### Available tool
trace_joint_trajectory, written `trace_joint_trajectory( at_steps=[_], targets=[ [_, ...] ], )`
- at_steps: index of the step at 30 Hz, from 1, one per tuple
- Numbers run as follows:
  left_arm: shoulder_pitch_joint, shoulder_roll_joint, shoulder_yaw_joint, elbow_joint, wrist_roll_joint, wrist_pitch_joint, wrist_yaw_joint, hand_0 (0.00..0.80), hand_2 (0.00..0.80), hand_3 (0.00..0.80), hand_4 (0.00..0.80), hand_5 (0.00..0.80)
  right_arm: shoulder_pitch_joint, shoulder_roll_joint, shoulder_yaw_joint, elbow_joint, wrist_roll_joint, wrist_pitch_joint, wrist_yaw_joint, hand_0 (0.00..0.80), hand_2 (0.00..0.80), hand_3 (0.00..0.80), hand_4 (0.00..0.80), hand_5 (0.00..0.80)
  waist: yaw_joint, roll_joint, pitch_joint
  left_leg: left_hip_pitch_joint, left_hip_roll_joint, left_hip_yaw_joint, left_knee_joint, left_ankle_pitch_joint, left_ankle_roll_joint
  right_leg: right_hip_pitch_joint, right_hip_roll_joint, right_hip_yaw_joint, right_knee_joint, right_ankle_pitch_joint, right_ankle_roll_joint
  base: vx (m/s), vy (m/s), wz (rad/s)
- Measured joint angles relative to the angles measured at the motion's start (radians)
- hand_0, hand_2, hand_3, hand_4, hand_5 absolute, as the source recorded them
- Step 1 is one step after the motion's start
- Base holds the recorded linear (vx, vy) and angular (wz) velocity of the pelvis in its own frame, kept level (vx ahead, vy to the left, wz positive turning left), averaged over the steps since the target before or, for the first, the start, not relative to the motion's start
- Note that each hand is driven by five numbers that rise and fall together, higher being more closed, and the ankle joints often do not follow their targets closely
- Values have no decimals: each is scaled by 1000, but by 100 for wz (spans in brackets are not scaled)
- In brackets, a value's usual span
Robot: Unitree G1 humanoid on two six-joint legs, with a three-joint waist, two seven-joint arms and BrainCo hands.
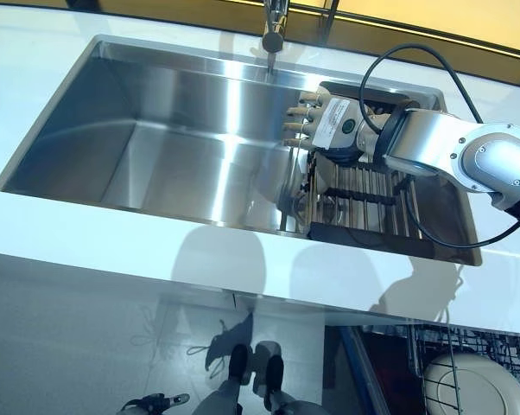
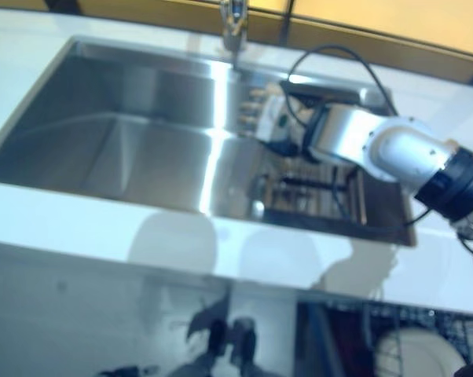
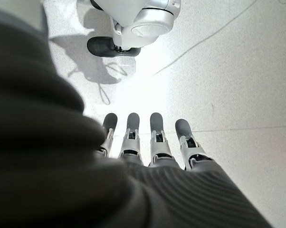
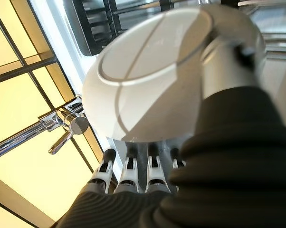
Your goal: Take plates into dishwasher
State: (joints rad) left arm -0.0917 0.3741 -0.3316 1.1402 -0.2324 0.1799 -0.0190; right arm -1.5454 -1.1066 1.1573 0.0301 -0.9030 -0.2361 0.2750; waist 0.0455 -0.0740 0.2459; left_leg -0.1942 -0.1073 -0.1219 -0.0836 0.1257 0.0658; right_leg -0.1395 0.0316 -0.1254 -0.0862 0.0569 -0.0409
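Note:
In the right wrist view a white bowl lies pinched between my right hand's fingers under it and the thumb on its rim. My right hand reaches over the left end of the dark dish rack that sits in the right part of the sink. From above, the bowl is mostly hidden behind the hand. A white plate stands in the dishwasher basket at the lower right, below the counter. My left hand hangs low over the floor with straight fingers and holds nothing.
The steel sink is bare on its left side. A faucet stands behind it, close to my right hand. The white counter runs along the front.

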Motion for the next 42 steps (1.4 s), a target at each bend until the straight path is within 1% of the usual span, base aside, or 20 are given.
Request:
trace_joint_trajectory(
  at_steps=[5, 11, 14, 18, 24, 33, 36, 38, 39, 42],
  targets=[
    [0, 0, 0, 0, 0, 0, 0, 0, 0, 0, 0, 0, 17, -1, 0, 32, -68, -37, 22, 800, 800, 800, 800, 800, -1, 0, 0, 1, 0, 0, 0, 0, 0, 1, 0, 0, 0, 0, 0, 0, 0, 0],
    [1, 0, 0, 0, 0, 0, 0, 0, 0, 0, 0, 0, 39, 1, 0, 39, -108, -74, 58, 800, 800, 800, 800, 800, 0, 0, 0, 1, 1, 0, 0, 0, 0, 0, 0, 0, 0, 0, 0, 0, 0, 0],
    [1, 0, 1, 0, 0, 0, -2, 0, 0, 0, 0, 0, 41, 1, 0, 43, -130, -92, 99, 800, 800, 800, 800, 800, 0, 1, 0, 1, 1, 1, 0, 0, 0, 0, 0, 0, 0, 0, 0, 0, 0, 0],
    [5, -1, 10, 0, 0, 0, -2, 0, 0, 0, 0, 0, 42, 1, 0, 56, -137, -93, 136, 800, 800, 800, 800, 800, 0, 1, 0, 2, 1, 1, 0, 0, 0, 1, 0, 0, 0, 0, 0, 0, 0, 0],
    [5, -1, 10, 0, 0, 0, -3, 0, 0, 0, 0, 0, 42, 1, 0, 87, -146, -93, 133, 800, 800, 800, 800, 800, 0, 0, 0, 6, 1, 3, 0, 0, 0, 5, 0, 0, 0, 0, 0, 0, 0, 0],
    [5, -5, 11, 0, 0, 1, -6, 0, 0, 0, 0, 0, 42, -1, -3, 85, -147, -93, 129, 800, 800, 800, 800, 800, -2, -1, -1, 35, 3, 11, 0, -2, -3, 32, 1, 1, 0, 1, 1, 2, 0, 0],
    [7, -6, 12, 0, 2, 2, -6, 0, 0, 0, 0, 0, 42, -10, -3, 84, -146, -93, 113, 800, 800, 800, 800, 800, -4, -8, -5, 45, 6, 17, 0, -4, -6, 41, 3, 7, 0, 2, 3, 8, 17, -6],
    [11, -8, 21, 0, 2, 3, -6, 0, 0, 0, 0, 0, 41, -14, -4, 83, -142, -92, 95, 800, 800, 800, 800, 800, -4, -19, -13, 48, 9, 27, 0, -6, -7, 41, 4, 11, 0, 2, 4, 4, 31, -13],
    [12, -12, 36, 1, 2, 4, -6, 0, 0, 0, 0, 0, 41, -18, -5, 83, -131, -89, 85, 800, 800, 800, 800, 800, -4, -25, -16, 51, 10, 31, 0, -6, -9, 43, 5, 12, 0, 2, 4, 11, 31, -13],
    [15, -16, 41, 0, 3, 5, -6, 0, 0, 0, 0, 0, 40, -39, -5, 78, -69, -67, 58, 800, 800, 800, 800, 800, -7, -38, -33, 62, 13, 40, 0, -10, -13, 50, 7, 26, 0, 2, 4, 22, 23, -11]
  ],
)
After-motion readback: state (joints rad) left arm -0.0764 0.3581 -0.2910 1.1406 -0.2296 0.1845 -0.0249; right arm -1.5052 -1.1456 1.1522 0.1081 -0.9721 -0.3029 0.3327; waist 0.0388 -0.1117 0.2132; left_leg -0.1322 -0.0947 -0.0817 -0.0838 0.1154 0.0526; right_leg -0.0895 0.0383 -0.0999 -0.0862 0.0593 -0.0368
